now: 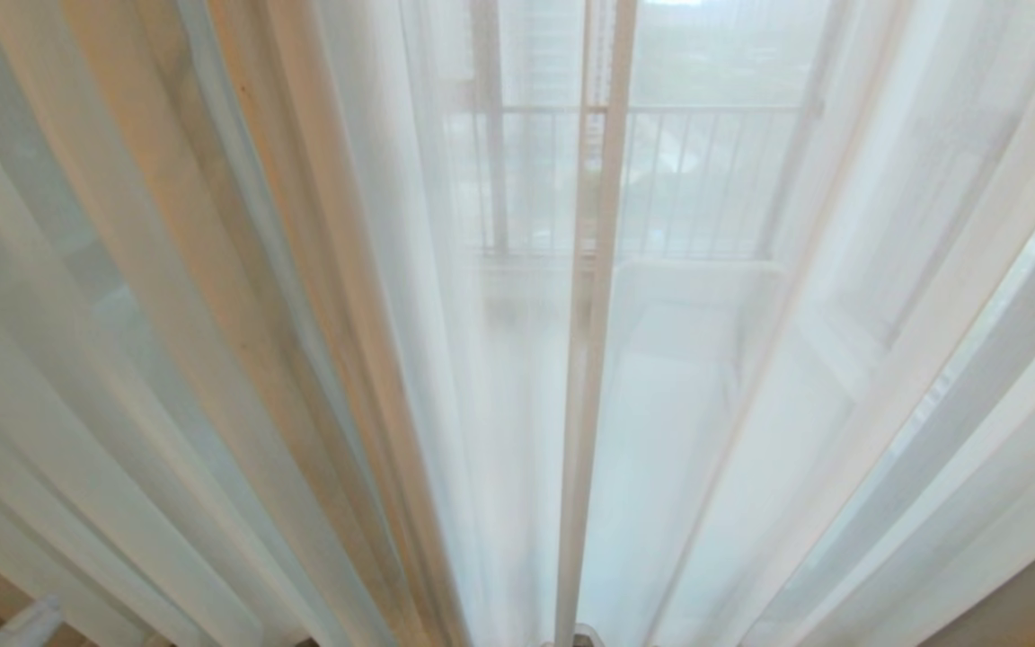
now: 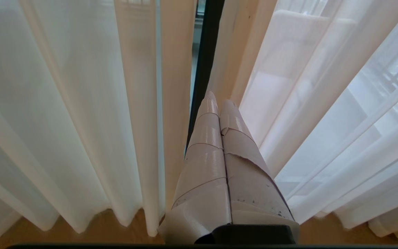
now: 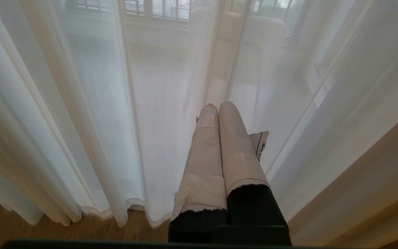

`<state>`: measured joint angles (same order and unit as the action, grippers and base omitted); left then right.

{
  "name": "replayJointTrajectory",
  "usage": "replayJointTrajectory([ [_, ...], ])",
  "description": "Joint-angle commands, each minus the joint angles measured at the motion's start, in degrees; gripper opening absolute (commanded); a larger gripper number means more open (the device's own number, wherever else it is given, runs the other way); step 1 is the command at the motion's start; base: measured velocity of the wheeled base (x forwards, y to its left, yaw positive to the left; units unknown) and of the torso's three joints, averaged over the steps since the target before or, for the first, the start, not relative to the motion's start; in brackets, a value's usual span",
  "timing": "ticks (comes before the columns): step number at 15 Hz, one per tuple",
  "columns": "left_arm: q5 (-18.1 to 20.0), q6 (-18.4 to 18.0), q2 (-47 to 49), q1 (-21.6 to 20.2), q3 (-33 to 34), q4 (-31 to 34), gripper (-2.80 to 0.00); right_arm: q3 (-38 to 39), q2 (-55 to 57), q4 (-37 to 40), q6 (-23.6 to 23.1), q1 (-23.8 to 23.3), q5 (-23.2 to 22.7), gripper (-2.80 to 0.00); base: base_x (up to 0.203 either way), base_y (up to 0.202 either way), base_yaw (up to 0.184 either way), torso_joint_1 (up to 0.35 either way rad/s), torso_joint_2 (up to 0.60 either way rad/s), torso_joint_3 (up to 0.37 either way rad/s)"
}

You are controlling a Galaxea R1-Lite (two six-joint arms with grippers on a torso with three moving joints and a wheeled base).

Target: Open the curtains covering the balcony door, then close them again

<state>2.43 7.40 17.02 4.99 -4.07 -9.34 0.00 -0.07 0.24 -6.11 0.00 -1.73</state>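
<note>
Curtains [image 1: 446, 359] hang drawn over the balcony door [image 2: 206, 52]. Left gripper [image 2: 218, 100], fingers together, noses the centre seam (holding nothing); may slide off, snag sheer fabric.

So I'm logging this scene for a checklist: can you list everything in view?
curtains: two sheer white panels with cream hems, drawn across the whole view.
balcony door: one, dark frame, showing in the gap between hems.
balcony railing: one, barred, seen faintly through the fabric.
floor: wooden, brown, below the curtain hems.
left gripper: taped beige, shut, tips at the gap.
right gripper: taped beige, shut, near the fabric.
</note>
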Motion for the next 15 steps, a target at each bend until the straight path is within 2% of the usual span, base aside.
replayJointTrajectory([
  [1, -0.1, -1.7, -0.6, 0.0, 3.9, -3.4, -2.8, 0.0, 0.1, 0.0, 0.0, 0.0, 0.0, -2.8, 0.0, 0.0, 0.0, 0.0, 0.0, 0.0],
  [3, 0.2, -2.2, -0.7, -0.4, 4.0, -3.5, -2.8, 0.0, 0.1, 0.0, 0.0, 0.0, 0.0, -2.8, 0.0, 0.0, 0.0, 0.0, 0.0, 0.0],
  [5, 2.5, -2.1, -4.0, -4.8, 4.0, -2.3, -2.8, 0.0, 0.1, 0.0, 0.0, 0.0, 0.0, -2.8, 0.0, 0.0, 0.0, 0.0, 0.0, 0.0],
  [7, 3.4, -1.6, -9.7, -5.4, 4.0, 1.0, -2.8, 0.0, 0.1, 0.0, 0.0, 0.0, 0.0, -2.8, 0.0, 0.0, 0.0, 0.0, 0.0, 0.0],
  [10, 2.5, -0.8, -16.2, -5.4, 4.1, 2.4, -2.8, 0.0, 0.1, 0.0, 0.0, 0.0, 0.0, -2.8, 0.0, 0.0, 0.0, 0.0, 0.0, 0.0],
  [11, 2.3, -1.6, -17.0, -5.3, 4.1, 2.5, -2.8, 0.0, 0.1, 0.0, 0.0, 0.0, 0.0, -2.8, 0.0, 0.0, 0.0, 0.0, 0.0, 0.0],
  [13, 1.1, -7.2, -16.9, -5.3, 4.1, 2.5, -2.8, 0.0, 0.1, 0.0, 0.0, 0.0, 0.0, -2.8, 0.0, 0.0, 0.0, 0.0, 0.0, 0.0],
  [15, -0.4, -19.7, -16.9, -5.3, 4.1, 5.0, -2.8, 0.0, 0.1, 0.0, 0.0, 0.0, 0.0, -2.8, 0.0, 0.0, 0.0, 0.0, 0.0, 0.0],
])
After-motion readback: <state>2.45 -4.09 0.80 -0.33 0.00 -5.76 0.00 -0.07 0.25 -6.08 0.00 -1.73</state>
